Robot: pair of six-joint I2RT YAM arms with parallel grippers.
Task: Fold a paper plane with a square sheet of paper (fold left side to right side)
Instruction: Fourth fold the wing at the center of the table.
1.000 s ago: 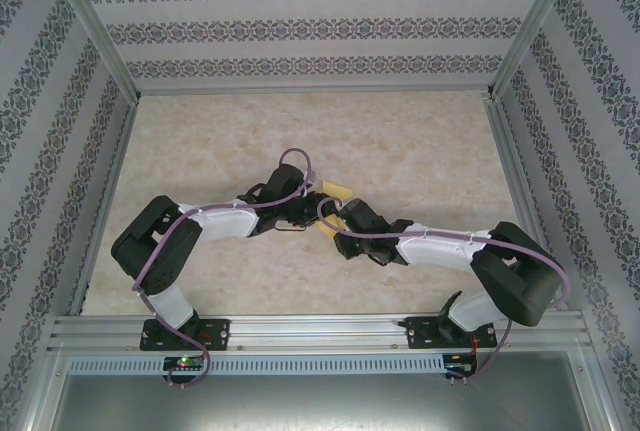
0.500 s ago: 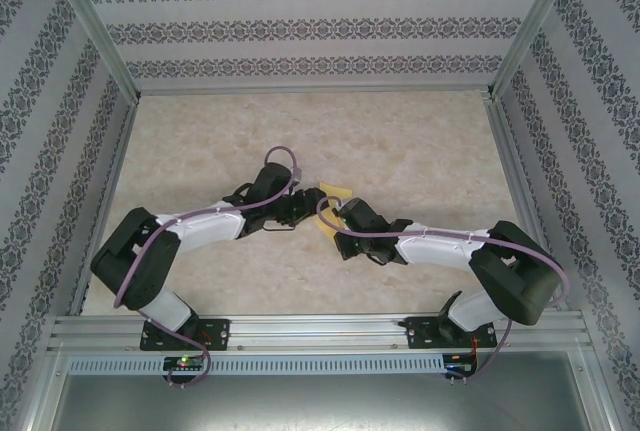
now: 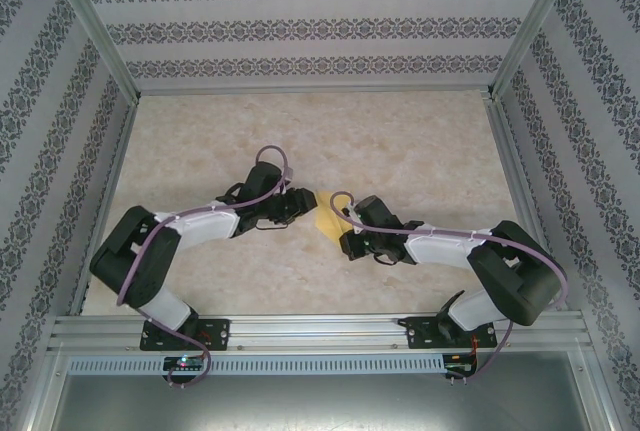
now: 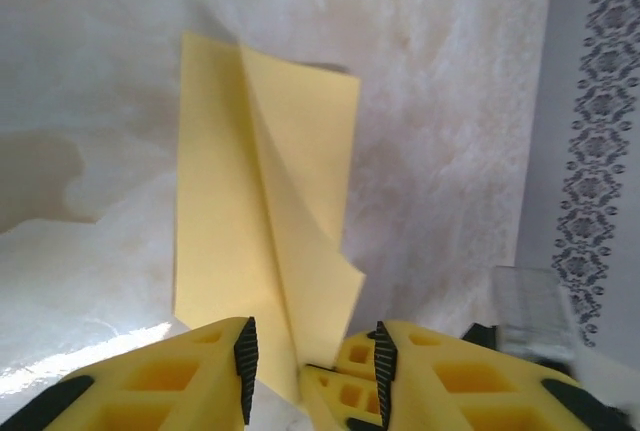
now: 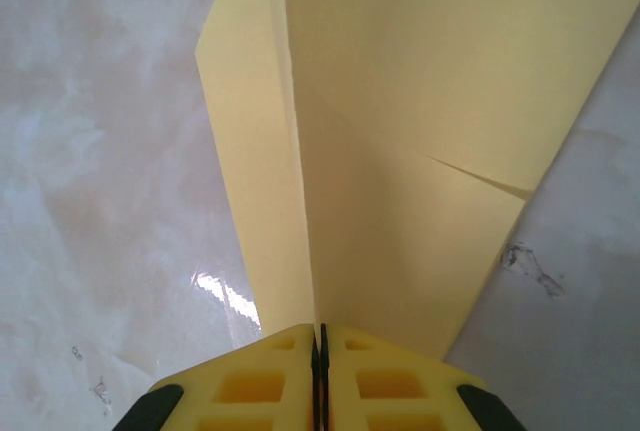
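Observation:
The square sheet of paper (image 3: pixel 327 215) is yellow, folded along creases, and lies mid-table between the two grippers. In the right wrist view the sheet (image 5: pixel 400 151) rises from my right gripper (image 5: pixel 318 336), which is shut on its fold. My right gripper (image 3: pixel 346 242) sits at the paper's right edge. From the left, my left gripper (image 3: pixel 305 203) faces the paper. Its jaws (image 4: pixel 312 371) stand apart above and to the left of the sheet (image 4: pixel 260 211) without pinching it. The right gripper's yellow fingers (image 4: pixel 340 396) show between them. A dart-shaped paper plane is still being made from the sheet.
The tabletop (image 3: pixel 400 141) is pale and marbled, fenced by aluminium rails (image 3: pixel 310 91) and patterned walls. Both arms bend in toward the middle. Open surface lies behind the paper and to either side.
The two grippers, close together over the paper a second ago, have drawn apart, so more of the yellow sheet shows between them. The left arm pulled back to the left. The right gripper closed on the fold.

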